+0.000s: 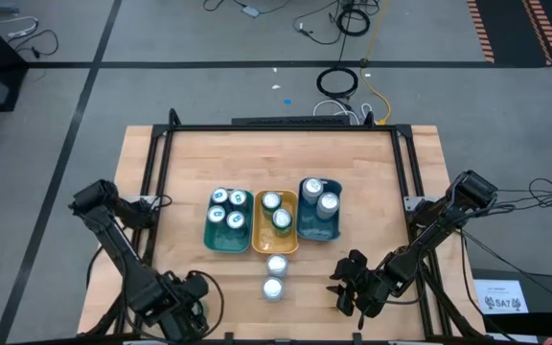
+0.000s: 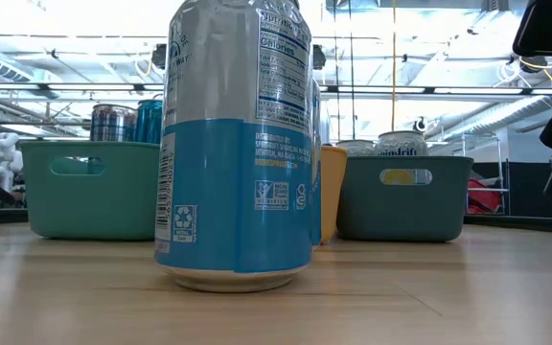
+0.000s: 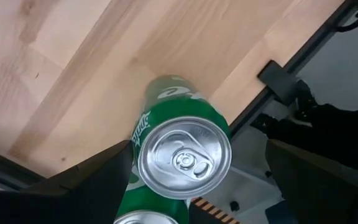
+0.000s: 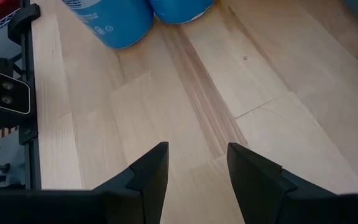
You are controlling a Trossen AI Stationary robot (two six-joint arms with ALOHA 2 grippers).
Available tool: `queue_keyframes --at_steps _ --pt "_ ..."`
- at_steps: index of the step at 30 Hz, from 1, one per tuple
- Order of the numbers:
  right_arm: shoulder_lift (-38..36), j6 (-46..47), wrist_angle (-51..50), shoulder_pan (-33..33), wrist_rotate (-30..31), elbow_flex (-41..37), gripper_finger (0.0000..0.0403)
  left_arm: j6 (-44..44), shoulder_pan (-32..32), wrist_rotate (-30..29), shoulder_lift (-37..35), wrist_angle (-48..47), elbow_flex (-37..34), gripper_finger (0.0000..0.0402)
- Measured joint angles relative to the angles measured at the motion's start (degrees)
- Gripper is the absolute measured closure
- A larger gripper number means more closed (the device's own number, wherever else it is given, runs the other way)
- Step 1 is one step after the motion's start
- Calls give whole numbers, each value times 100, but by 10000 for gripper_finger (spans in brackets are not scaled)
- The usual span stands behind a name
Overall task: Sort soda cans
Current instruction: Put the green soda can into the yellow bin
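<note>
Two blue-and-silver soda cans (image 1: pixel 276 265) (image 1: pixel 273 287) stand upright on the wood near the table's near edge. The nearer one fills the low view (image 2: pixel 238 144). More cans stand in the teal tray (image 1: pixel 208 225), yellow tray (image 1: pixel 257 230) and blue tray (image 1: pixel 336 225). My right gripper (image 1: pixel 348 283) (image 4: pixel 196 155) is partly open over bare wood, to the right of the two loose cans (image 4: pixel 110 25). My left gripper (image 1: pixel 185 302) (image 3: pixel 197 149) is open near the table's near left corner. A green can (image 3: pixel 185 155) shows between its fingers, top toward the camera, with a second silver top (image 3: pixel 148 218) beside it. My left gripper has the green can's upper wall (image 3: pixel 143 124) right beside one finger (image 3: pixel 104 180); I cannot tell whether that finger touches it. The other finger (image 3: pixel 309 180) stands apart from the can.
The three trays sit side by side at the table's middle. A black metal frame (image 1: pixel 161 163) runs along the table's left, far and right sides. Bare wood lies left of the teal tray and right of the blue tray. Cables lie on the floor beyond the far edge.
</note>
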Motion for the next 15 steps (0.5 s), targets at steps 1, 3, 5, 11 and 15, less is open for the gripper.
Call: queue_keyframes --at_steps 1,3,5,11,15 --pt "0 0 -1 -1 0 0 248 0 0 2 26 0 0 27" --pt "0 0 0 1 0 0 248 0 0 2 70 0 0 27" --pt "0 0 0 1 0 0 248 6 -2 16 108 6 -16 27" --pt "0 0 10 1 0 0 248 164 -61 24 139 14 -263 27" --pt "0 0 21 1 0 0 248 153 -122 24 142 74 -366 27"
